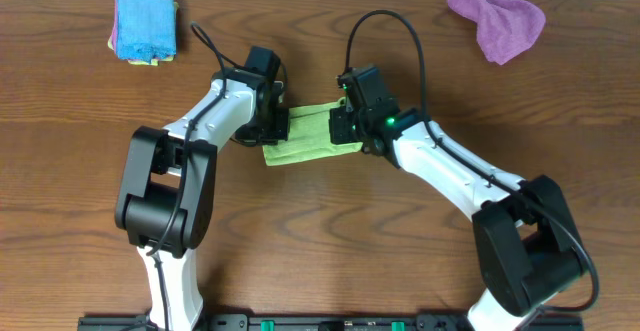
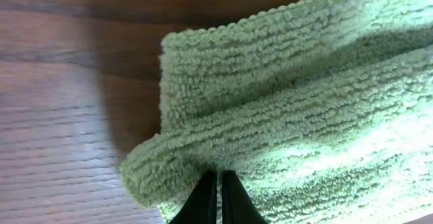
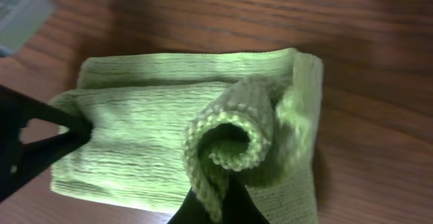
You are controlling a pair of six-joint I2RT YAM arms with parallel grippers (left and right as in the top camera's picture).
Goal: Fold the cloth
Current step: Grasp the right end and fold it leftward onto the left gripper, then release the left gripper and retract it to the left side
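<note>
The lime-green cloth (image 1: 312, 139) lies folded into a small rectangle at the table's middle, between my two grippers. My left gripper (image 1: 284, 126) is at its left end. In the left wrist view (image 2: 218, 187) the black fingers are pressed together, pinching a rolled edge of the cloth (image 2: 304, 95). My right gripper (image 1: 346, 127) is at the cloth's right end. In the right wrist view (image 3: 220, 204) it is shut on a corner of the cloth (image 3: 142, 136) that curls up into a loop. The left gripper's fingers (image 3: 64, 129) show at that view's left, on the far end of the cloth.
A stack of folded cloths, bright blue on top, sits at the back left. A crumpled purple cloth (image 1: 497, 18) lies at the back right. The wooden table (image 1: 330, 256) spreads out around the green cloth. Both arms reach in from the front edge.
</note>
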